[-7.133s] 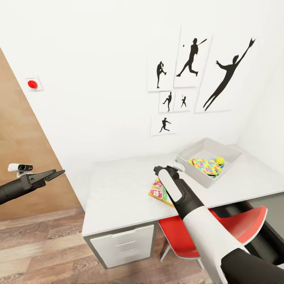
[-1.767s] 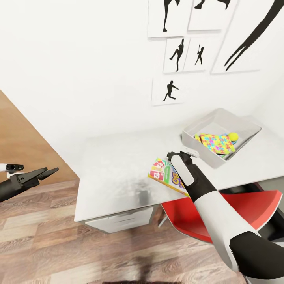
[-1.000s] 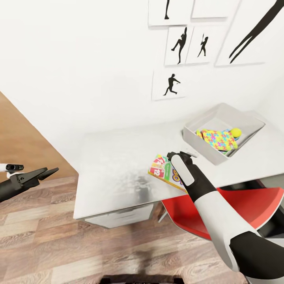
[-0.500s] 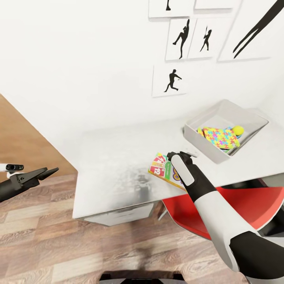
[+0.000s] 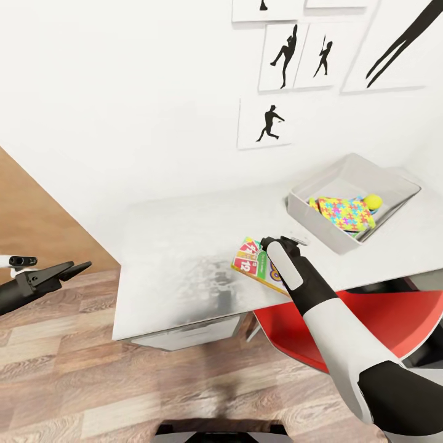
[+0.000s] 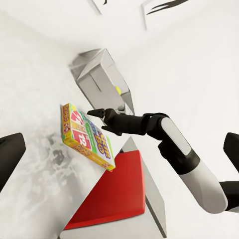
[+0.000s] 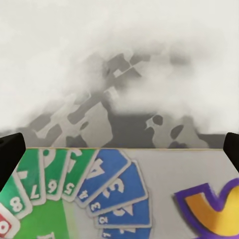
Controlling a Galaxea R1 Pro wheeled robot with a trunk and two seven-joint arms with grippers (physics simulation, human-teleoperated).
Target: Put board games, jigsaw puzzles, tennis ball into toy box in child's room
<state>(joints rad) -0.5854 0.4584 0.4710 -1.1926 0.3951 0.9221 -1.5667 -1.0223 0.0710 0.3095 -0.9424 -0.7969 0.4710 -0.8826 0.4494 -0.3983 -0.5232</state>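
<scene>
Risk is sitting closest to me: my right claw (image 5: 280, 241) is hovering over the far edge of the card game box (image 5: 253, 266), its two black fingers spread wide at either side of my wrist picture and gripping nothing. That box is lying flat on the table (image 5: 178, 246) near the front edge, above the red chair (image 5: 344, 326), so I am judging that a careless push could be sliding it off the table, and a pinch on such a thin, smooth carton could be slipping. It is looking like glossy printed cardboard, flat and rectangular, with fanned number cards on top. My left claw (image 5: 74, 269) is hanging apart over the wood-plank floor (image 5: 74, 369), well off to the side, with nothing between its fingers. Beyond the game box, the table top is reading as pale and slightly mottled. Farther on, the toy box (image 5: 326, 231) is standing with low sloping grey walls, the jigsaw puzzles (image 5: 344, 212) and tennis ball (image 5: 372, 200) already lying inside.
</scene>
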